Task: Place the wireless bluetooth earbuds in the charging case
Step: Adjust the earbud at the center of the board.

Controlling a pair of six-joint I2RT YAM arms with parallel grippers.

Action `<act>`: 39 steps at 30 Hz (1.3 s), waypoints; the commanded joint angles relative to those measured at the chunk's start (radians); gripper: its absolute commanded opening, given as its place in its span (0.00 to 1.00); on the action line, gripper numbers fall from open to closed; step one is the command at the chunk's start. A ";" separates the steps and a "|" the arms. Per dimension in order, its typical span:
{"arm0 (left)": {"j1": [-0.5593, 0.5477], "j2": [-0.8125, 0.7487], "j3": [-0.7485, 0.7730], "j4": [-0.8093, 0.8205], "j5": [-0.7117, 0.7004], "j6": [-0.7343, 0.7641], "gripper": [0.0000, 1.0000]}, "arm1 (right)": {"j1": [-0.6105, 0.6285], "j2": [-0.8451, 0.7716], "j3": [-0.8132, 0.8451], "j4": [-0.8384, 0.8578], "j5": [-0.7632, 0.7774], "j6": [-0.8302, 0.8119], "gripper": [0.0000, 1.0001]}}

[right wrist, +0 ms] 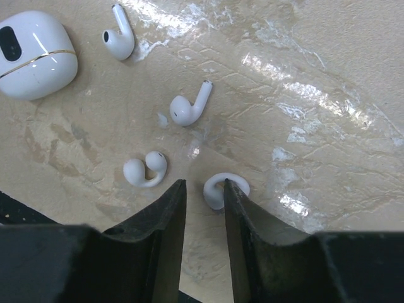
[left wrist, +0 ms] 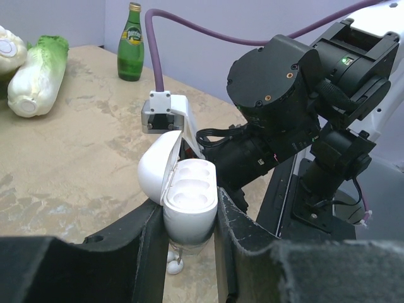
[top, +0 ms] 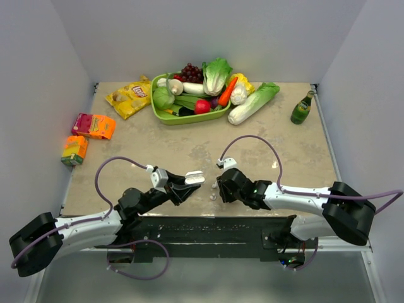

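My left gripper (left wrist: 189, 230) is shut on an open white charging case (left wrist: 189, 196), lid tipped back to the left, its moulded wells empty. The top view shows this case (top: 194, 178) held above the table's front edge. Two small white earbuds (left wrist: 174, 264) lie on the table below it. My right gripper (right wrist: 203, 189) points down at the table with its jaws apart. A curled white earbud (right wrist: 218, 192) lies against the right fingertip, partly in the gap. Another curled earbud (right wrist: 145, 170) lies just left of the left finger. Two stemmed earbuds (right wrist: 188, 107) (right wrist: 120, 39) lie farther off.
A closed white case (right wrist: 35, 53) sits at the upper left of the right wrist view. A green tray (top: 165, 115) of vegetables stands at the back, with a chip bag (top: 129, 96), a green bottle (top: 302, 108) and cartons (top: 93, 125) around it. The right arm (left wrist: 284, 101) is close beside the held case.
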 commanded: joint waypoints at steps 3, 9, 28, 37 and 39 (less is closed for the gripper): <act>-0.006 -0.003 -0.075 0.072 -0.004 0.007 0.00 | 0.003 0.001 0.039 -0.025 0.052 0.020 0.24; -0.006 -0.002 -0.080 0.078 -0.002 0.007 0.00 | 0.003 0.012 0.042 -0.027 0.052 0.020 0.20; -0.006 0.012 -0.090 0.110 -0.004 -0.002 0.00 | 0.016 0.004 0.164 -0.096 0.111 -0.006 0.34; -0.006 0.004 -0.100 0.115 -0.011 -0.004 0.00 | 0.025 -0.094 0.044 -0.051 0.020 0.104 0.29; -0.006 0.003 -0.100 0.115 -0.011 -0.004 0.00 | 0.029 -0.114 0.030 -0.045 0.006 0.106 0.28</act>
